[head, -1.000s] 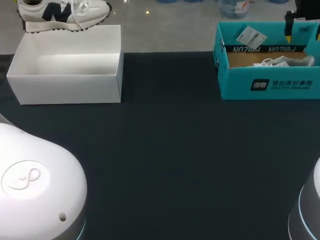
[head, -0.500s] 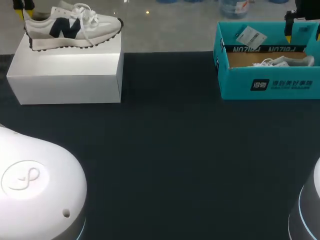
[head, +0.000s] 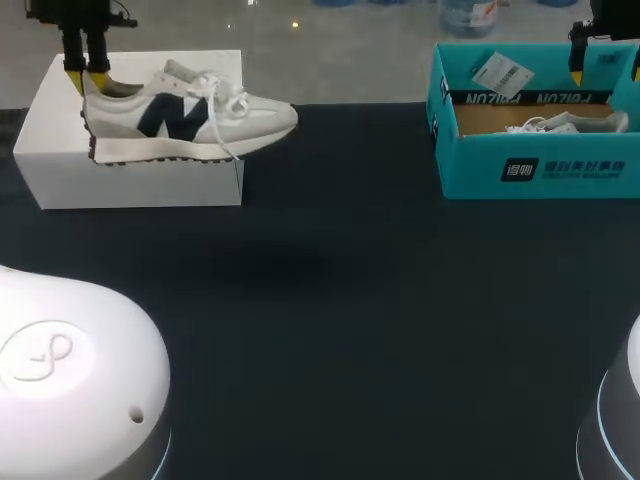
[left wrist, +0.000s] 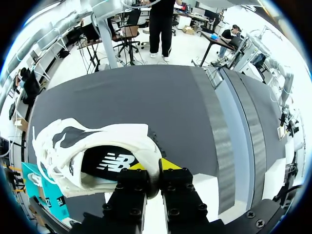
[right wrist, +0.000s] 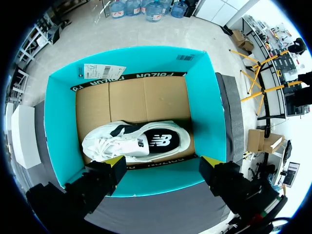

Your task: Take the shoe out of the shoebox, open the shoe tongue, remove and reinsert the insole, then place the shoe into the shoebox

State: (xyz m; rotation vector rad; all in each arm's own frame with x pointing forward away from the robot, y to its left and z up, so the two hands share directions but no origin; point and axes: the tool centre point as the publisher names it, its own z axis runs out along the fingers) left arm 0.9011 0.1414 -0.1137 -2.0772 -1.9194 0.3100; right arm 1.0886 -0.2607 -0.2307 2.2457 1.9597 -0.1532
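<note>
A white sneaker (head: 190, 118) with a dark side mark hangs over the white box (head: 130, 185), its toe past the box's right edge. My left gripper (head: 85, 75) is shut on the sneaker's heel collar. In the left wrist view the sneaker (left wrist: 92, 156) lies ahead of that gripper (left wrist: 153, 165), its heel rim pinched between the yellow tips. My right gripper (head: 606, 70) hovers open above the teal shoebox (head: 540, 165). A second white sneaker (right wrist: 131, 141) lies on the cardboard floor of that shoebox (right wrist: 214, 112), below the spread fingers of the right gripper (right wrist: 163, 163).
The dark table top (head: 330, 330) stretches between the two boxes and towards me. A paper tag (head: 500, 72) rests on the teal box's back wall. The white bases of both arms fill the near corners.
My left arm has carried the sneaker from behind the white box forward and to the right, over the box. The right arm has stayed still.
</note>
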